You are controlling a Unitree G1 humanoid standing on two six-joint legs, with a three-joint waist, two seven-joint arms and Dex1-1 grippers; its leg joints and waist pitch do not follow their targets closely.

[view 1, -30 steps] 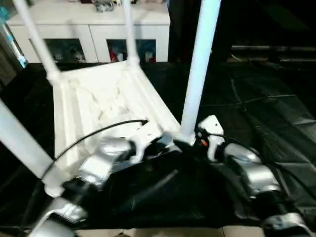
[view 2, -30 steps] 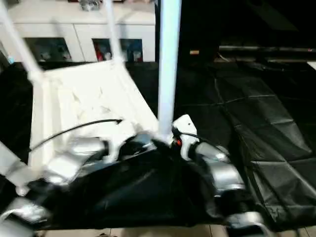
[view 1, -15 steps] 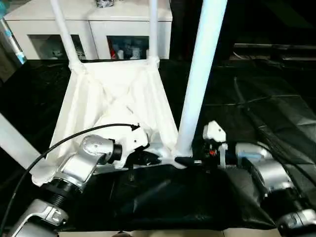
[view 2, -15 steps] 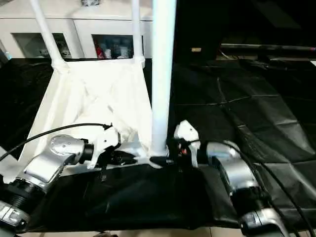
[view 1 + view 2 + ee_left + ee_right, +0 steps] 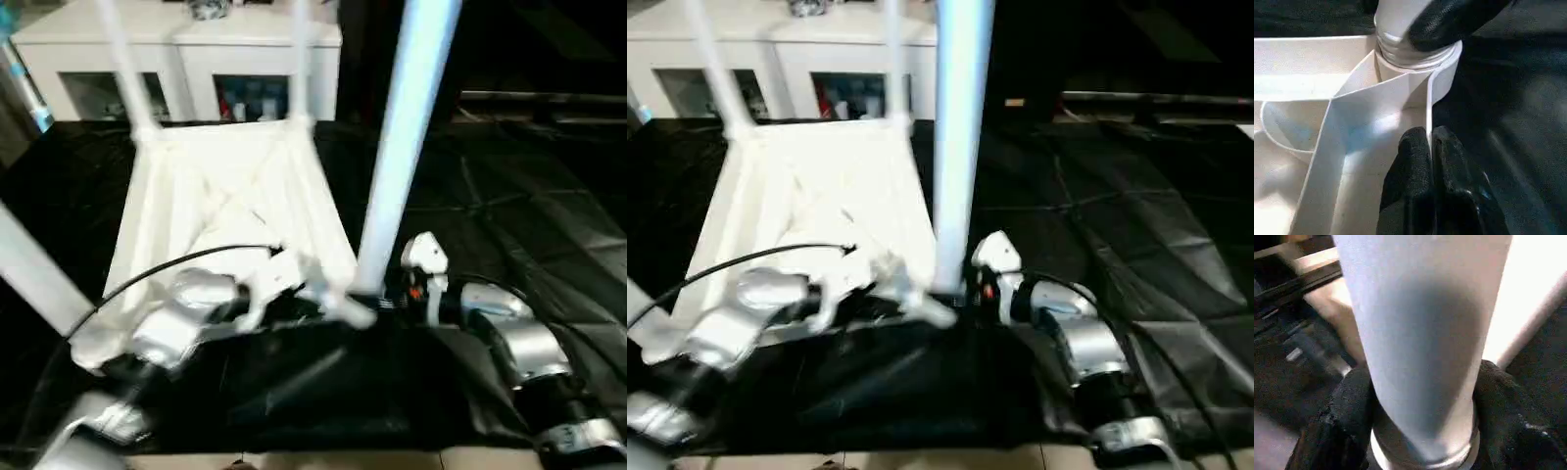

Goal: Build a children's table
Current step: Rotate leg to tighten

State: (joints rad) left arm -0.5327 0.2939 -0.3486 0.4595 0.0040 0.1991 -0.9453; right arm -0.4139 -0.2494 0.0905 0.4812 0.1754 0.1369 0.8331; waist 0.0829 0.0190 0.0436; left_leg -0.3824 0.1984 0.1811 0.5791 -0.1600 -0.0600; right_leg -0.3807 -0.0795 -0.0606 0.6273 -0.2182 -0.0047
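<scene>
The children's table point(image 5: 225, 196) lies upside down on a black sheet, its white legs pointing up. The near-right leg point(image 5: 397, 166) stands in its corner socket point(image 5: 1415, 63). My left gripper point(image 5: 1429, 137) is shut on the thin rim wall point(image 5: 1428, 107) of the top, just beside that socket. My right gripper point(image 5: 1422, 396) is at the base of the same leg point(image 5: 1420, 333), with one black finger point(image 5: 1347, 416) pressed to each side of it. From the head the right gripper point(image 5: 377, 299) sits low at the leg's foot.
A white cabinet point(image 5: 186, 59) with glass-fronted compartments stands behind the table. The crinkled black sheet point(image 5: 529, 196) covers the floor to the right. A black cable point(image 5: 167, 269) arcs over my left forearm. A strip of light floor point(image 5: 392, 460) shows at the near edge.
The right gripper's fingers have drawn in on the base of the leg. The left gripper has kept its hold on the rim. The head view has shifted.
</scene>
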